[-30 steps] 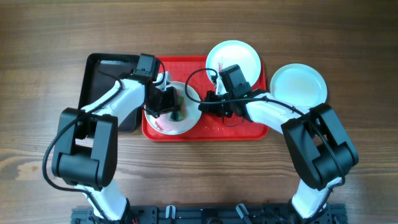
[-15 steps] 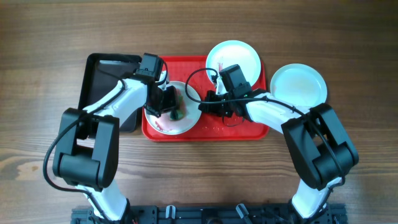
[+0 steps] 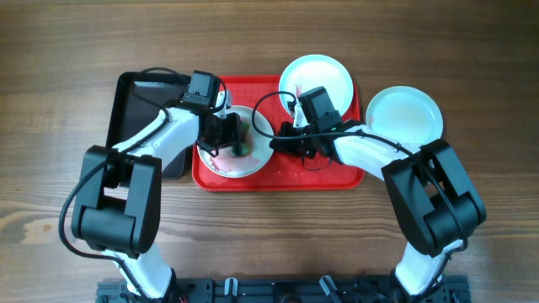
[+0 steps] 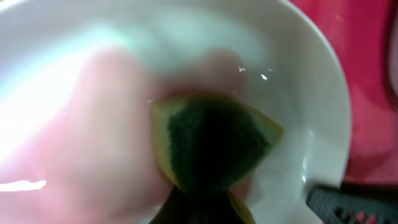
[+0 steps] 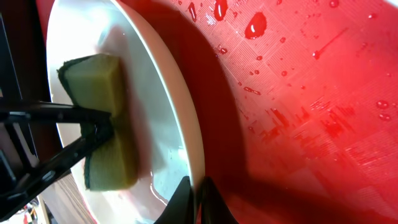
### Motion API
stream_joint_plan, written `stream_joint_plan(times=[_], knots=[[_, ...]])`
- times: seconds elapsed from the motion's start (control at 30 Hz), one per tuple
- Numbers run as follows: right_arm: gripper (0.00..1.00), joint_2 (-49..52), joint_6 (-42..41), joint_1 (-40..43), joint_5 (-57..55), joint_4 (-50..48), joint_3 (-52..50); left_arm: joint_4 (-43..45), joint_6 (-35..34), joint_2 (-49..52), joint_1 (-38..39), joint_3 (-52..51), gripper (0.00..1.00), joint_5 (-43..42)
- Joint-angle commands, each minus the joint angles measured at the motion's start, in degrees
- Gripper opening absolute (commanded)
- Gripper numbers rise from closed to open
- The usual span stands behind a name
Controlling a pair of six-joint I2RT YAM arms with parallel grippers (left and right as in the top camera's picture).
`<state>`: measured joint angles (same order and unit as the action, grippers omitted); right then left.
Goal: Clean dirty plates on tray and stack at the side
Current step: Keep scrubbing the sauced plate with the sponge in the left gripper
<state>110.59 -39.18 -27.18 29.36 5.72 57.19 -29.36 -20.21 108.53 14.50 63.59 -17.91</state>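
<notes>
On the left half of the red tray [image 3: 313, 174] lies a white plate [image 3: 254, 160] with a pink smear in its bowl [image 4: 93, 106]. My left gripper [image 3: 233, 139] is shut on a yellow-and-green sponge [image 4: 211, 146], which presses on the plate's inside. My right gripper [image 5: 198, 190] is shut on that plate's right rim [image 5: 180, 124], one finger on each side. The right wrist view shows the sponge [image 5: 106, 118] held by the other arm's thin fingers [image 5: 56, 113]. A second plate [image 3: 318, 77] lies at the tray's back right corner. A third plate [image 3: 404, 114] rests on the table to the tray's right.
A black tray [image 3: 143, 114] sits on the wooden table just left of the red tray, under my left arm. Water drops dot the red tray floor [image 5: 298, 93]. Both arms crowd the tray's middle.
My left gripper has shifted the sponge a little across the plate, toward the tray's far side. The right gripper and the other plates have stayed put.
</notes>
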Motion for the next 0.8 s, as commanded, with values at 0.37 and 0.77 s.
stream_joint_plan(times=[0.37,0.77], knots=[[0.04,2.4,0.3,-0.1,-1.0,0.7,-0.6,-14.2,3.6,1.4,-0.4,-0.7,0.04,-4.7],[0.04,2.4,0.3,-0.1,-0.9,0.7,-0.6,2.0,0.9,1.4,-0.3,-0.7,0.04,1.4]])
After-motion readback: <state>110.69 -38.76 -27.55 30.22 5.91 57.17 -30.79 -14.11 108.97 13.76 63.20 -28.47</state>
